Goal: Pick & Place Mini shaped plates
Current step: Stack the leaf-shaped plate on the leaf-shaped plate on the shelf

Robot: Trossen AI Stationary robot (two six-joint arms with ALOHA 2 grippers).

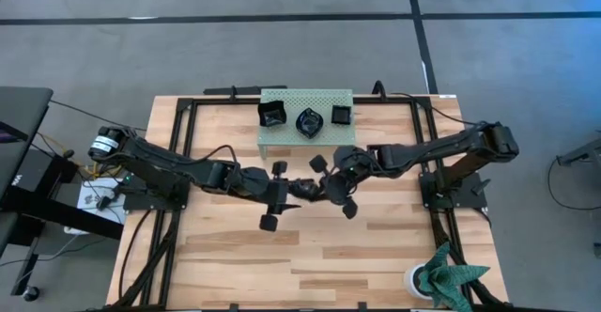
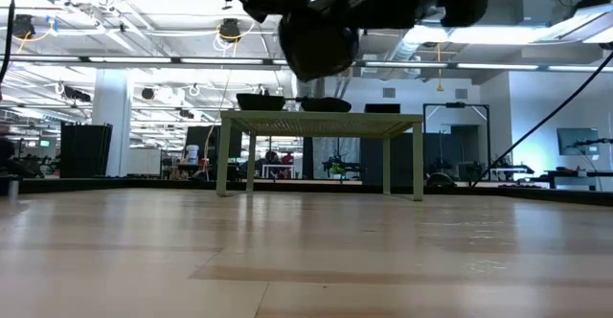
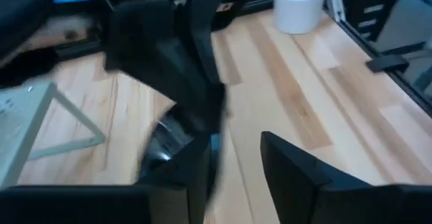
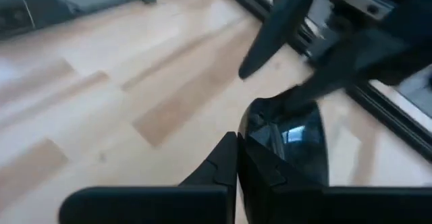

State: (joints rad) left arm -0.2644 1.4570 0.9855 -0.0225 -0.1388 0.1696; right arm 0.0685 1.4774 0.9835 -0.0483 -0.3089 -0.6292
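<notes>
My right gripper [image 1: 331, 188] is pinched on the rim of a plate [image 4: 289, 143] held in the air at the centre of the high view, with my left gripper [image 1: 278, 193] meeting it from the left. My left fingers [image 3: 290, 177] stand parted beside the plate, so I judge this a handover. To do it well I should keep my right pinch firm and level and draw the left straight back without nudging the rim. Three plates sit on the rack [image 1: 282, 135] at upper centre.
</notes>
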